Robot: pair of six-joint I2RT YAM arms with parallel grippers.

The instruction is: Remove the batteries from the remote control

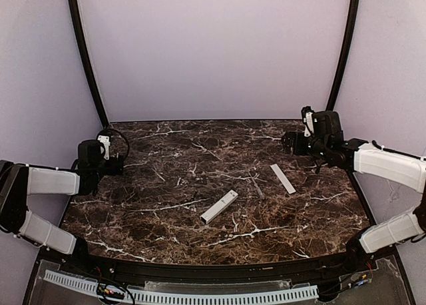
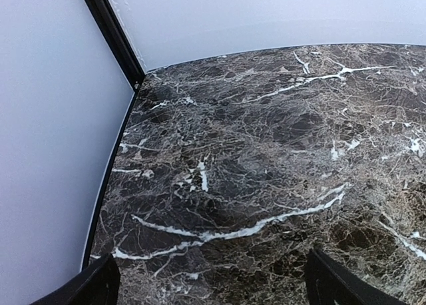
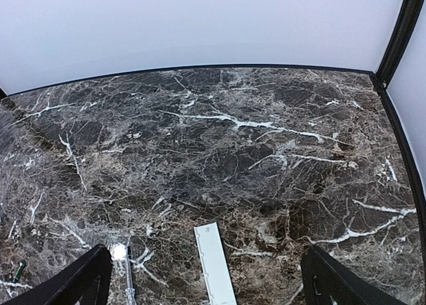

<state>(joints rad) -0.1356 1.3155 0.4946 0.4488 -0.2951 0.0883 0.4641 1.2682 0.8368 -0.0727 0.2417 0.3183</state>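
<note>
Remote control (image 1: 219, 207): a slim white bar that lies flat and slantwise on the table (image 1: 153, 212). It is between the two claws, on the base side of both and well apart from each. Nothing touches it. Its near end looks dark. Any print on it is too small to read.
Thin grey stick (image 1: 256, 185): lies on the marble just beyond the remote control, on the side of the right claw. What it is I cannot tell.
Cover (image 1: 282, 178): a flat pale-grey strip, near the right claw on its base side. In the right wrist view it lies under the gap between the fingertips and is not touched.
Left claw (image 1: 110, 162): spread wide, with nothing in its grasp. Its black fingertips (image 2: 86, 288) stand at the lower corners of its wrist view, with marble between them.
Right claw (image 1: 291, 144): also spread wide and holding nothing. Its fingertips (image 3: 83, 282) stand on each side of the cover.
Small dark object (image 3: 20, 270): lies outside the left fingertip of the right claw and is too small to name.
Table: dark brown marble pattern with white veins.
Walls (image 1: 213, 52): pale lilac, beyond both claws.
</note>
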